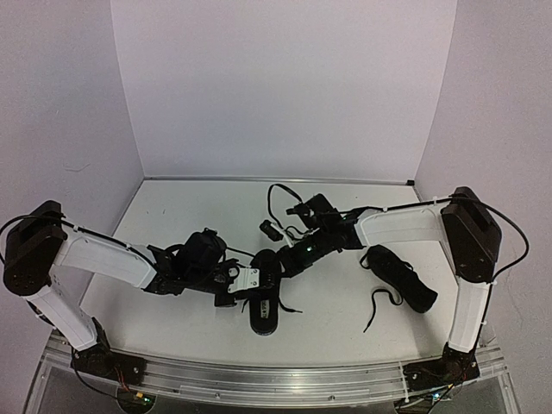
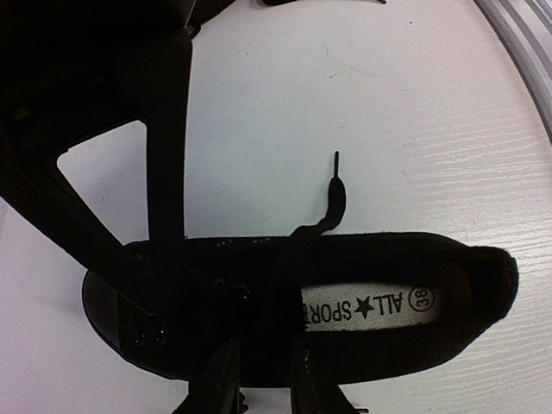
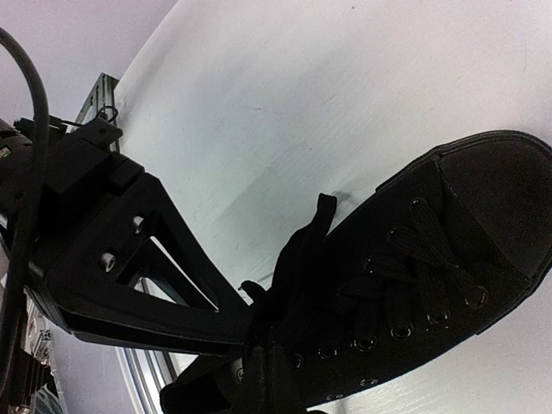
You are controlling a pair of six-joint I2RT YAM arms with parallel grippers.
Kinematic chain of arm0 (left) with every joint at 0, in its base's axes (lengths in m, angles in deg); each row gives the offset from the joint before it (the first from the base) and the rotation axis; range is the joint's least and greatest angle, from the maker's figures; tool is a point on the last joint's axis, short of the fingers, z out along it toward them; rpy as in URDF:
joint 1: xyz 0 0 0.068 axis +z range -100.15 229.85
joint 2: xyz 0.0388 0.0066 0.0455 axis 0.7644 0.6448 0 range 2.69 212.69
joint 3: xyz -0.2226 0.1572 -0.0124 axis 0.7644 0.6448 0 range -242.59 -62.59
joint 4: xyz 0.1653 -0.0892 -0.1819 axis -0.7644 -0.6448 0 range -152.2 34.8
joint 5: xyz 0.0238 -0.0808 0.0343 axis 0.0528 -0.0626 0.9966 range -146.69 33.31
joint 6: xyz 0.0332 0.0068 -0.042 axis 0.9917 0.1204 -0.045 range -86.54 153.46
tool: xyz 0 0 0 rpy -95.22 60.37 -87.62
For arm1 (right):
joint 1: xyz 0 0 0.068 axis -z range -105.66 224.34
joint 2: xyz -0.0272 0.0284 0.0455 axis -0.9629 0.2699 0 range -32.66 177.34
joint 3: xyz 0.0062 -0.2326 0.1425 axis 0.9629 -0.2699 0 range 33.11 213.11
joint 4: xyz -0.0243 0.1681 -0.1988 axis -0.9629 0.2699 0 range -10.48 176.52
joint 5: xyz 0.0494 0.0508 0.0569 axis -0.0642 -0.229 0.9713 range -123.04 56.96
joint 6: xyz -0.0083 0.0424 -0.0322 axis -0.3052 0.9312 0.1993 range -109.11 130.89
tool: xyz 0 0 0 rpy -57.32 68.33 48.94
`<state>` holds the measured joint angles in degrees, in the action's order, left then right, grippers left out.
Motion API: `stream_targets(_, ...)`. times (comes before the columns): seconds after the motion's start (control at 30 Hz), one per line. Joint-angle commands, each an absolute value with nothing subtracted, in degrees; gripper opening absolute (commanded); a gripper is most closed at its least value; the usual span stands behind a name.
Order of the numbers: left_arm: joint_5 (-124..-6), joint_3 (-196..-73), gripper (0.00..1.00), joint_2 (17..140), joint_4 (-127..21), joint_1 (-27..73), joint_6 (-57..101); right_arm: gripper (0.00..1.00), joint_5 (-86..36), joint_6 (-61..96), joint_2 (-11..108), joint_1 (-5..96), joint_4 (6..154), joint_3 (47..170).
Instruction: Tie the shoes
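One black shoe (image 1: 265, 309) lies at the table's middle, toe towards the far side. It also shows in the left wrist view (image 2: 388, 341), with a pale insole label (image 2: 366, 306), and in the right wrist view (image 3: 448, 250). My left gripper (image 1: 248, 280) hangs over the tongue (image 2: 263, 375), its fingers a little apart astride a lace (image 2: 332, 207). My right gripper (image 1: 283, 259) is shut (image 3: 266, 371) on a bunched lace (image 3: 302, 259) at the shoe's top eyelets. The second shoe (image 1: 399, 276) lies to the right, its lace (image 1: 379, 304) loose.
The right arm's small wrist camera and its black cable (image 1: 278, 197) are above the table. An aluminium rail (image 1: 302, 381) runs along the near edge. Purple walls close the back and both sides.
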<state>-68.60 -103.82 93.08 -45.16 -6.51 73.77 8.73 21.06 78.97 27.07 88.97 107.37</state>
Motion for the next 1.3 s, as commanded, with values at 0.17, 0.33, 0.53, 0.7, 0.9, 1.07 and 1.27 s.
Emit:
stream_targets(0.17, -67.2, -106.7, 0.21, 95.2, -43.2, -6.8, 74.2, 0.00, 9.7, 21.0, 79.9, 27.0, 87.4, 108.4)
stream_targets(0.33, -66.0, -107.1, 0.20, 96.0, -42.5, -6.8, 74.2, 0.00, 9.8, 21.0, 79.9, 27.0, 87.4, 108.4)
stream_targets(0.53, -65.5, -107.6, 0.23, 96.5, -42.1, -6.9, 74.3, 0.00, 9.9, 21.0, 80.1, 27.0, 87.4, 108.6)
stream_targets(0.7, -66.2, -107.6, 0.15, 95.8, -41.7, -7.2, 74.3, 0.00, 9.9, 21.0, 80.3, 27.0, 87.4, 108.7)
stream_targets(0.9, -66.9, -106.2, 0.04, 93.3, -42.2, -7.4, 73.5, 0.00, 9.9, 20.9, 80.2, 27.0, 87.4, 108.7)
stream_targets(1.07, -66.8, -104.4, 0.00, 90.7, -42.4, -7.5, 72.2, 0.00, 9.9, 20.9, 80.3, 27.1, 87.4, 108.5)
stream_targets(1.27, -67.4, -103.0, 0.00, 89.2, -41.9, -7.5, 70.9, 0.00, 9.9, 20.9, 80.3, 27.0, 87.4, 108.8)
